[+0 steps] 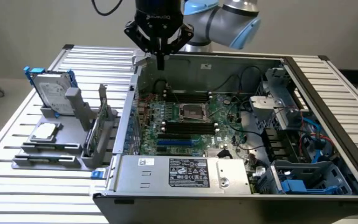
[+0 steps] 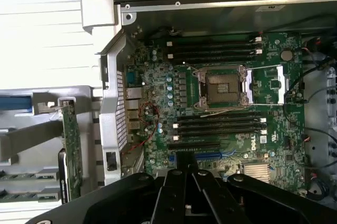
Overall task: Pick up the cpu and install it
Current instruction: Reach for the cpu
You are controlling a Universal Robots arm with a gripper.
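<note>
Exterior view: closed pincer (image 1: 160, 66) above case (image 1: 229, 67)

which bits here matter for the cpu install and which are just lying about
For the job: cpu on the grey holder; socket; shut fingers.
Lying about: hard drive; green card; power supply.
</note>
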